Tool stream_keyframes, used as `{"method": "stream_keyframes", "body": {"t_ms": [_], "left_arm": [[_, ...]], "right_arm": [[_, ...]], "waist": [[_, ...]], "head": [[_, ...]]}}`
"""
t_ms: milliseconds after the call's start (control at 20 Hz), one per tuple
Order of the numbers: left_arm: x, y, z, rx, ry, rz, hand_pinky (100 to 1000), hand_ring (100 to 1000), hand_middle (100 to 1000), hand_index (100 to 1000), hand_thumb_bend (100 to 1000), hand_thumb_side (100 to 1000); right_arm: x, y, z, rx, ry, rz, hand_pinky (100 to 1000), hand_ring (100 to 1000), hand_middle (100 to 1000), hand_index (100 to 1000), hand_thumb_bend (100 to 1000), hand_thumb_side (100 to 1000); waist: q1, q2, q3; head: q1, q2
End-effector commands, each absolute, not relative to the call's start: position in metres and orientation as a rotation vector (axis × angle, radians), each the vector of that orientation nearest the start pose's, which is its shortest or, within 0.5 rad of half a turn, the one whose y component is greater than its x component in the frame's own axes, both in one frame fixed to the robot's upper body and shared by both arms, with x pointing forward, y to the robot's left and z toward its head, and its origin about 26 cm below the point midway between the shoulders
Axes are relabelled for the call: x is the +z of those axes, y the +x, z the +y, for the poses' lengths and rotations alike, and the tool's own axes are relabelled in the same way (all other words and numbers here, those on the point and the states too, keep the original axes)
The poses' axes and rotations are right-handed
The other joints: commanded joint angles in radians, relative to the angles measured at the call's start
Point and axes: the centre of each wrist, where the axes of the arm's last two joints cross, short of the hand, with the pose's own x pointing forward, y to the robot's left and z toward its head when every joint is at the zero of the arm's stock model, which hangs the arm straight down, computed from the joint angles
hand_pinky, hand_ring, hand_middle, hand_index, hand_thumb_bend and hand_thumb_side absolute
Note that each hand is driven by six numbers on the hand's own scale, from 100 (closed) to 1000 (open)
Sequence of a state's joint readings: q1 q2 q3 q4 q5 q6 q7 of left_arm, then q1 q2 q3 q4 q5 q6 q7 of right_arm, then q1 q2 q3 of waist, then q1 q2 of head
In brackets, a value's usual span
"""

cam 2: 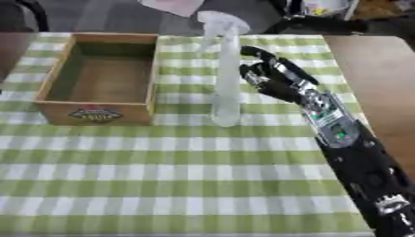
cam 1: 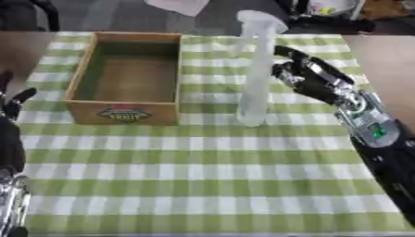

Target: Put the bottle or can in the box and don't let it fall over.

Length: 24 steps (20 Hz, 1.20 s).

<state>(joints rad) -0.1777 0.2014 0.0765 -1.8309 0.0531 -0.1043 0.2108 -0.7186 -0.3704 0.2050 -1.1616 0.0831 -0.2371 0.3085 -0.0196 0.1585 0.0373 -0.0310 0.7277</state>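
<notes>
In the left eye view, a tall, pale, see-through bottle [cam 1: 254, 69] stands upright on the green-and-white checked tablecloth [cam 1: 203, 166], just to the right of an open wooden box [cam 1: 127, 77] that has a label on its near wall. The box looks empty, so the bottle has yet to go in, and it stands close enough that only a short lift and a sideways carry to the left seem needed. The right hand [cam 1: 312, 78] comes in from the right and sits beside the bottle's middle, palm turned toward it, fingers partly curled with no clear gap showing between them and the bottle; it holds nothing. That height looks chosen to take so tall and narrow a thing near its middle, where it is less likely to tip. The left hand [cam 1: 15, 104] shows at the left edge, dark fingers pointing up, relaxed and well apart from the box, seemingly idle. In the right eye view, no clear gap shows either: the right hand's fingers [cam 2: 258, 69] bend toward the bottle and reach its edge, and the bottle's base rests on the cloth near the box's front right corner.
</notes>
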Motion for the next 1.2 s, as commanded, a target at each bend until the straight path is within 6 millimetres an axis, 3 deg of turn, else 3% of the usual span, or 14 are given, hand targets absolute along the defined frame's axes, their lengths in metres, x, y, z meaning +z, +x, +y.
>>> {"method": "stream_keyframes", "body": {"t_ms": [50, 1200], "left_arm": [[0.127, 0.307, 0.28, 0.067, 0.234, -2.145, 803, 1000, 1000, 985, 234, 845], [0.126, 0.306, 0.282, 0.063, 0.244, -2.14, 803, 1000, 1000, 987, 233, 847]], "right_arm": [[0.152, 0.441, -0.24, 1.0, -0.042, -1.93, 829, 774, 964, 1000, 100, 687], [0.166, 0.423, -0.243, 1.082, -0.045, -1.982, 830, 784, 957, 1000, 100, 667]], "waist": [[0.002, -0.014, 0.002], [-0.001, -0.021, -0.019]], "head": [[-0.006, -0.004], [0.008, 0.001]]}}
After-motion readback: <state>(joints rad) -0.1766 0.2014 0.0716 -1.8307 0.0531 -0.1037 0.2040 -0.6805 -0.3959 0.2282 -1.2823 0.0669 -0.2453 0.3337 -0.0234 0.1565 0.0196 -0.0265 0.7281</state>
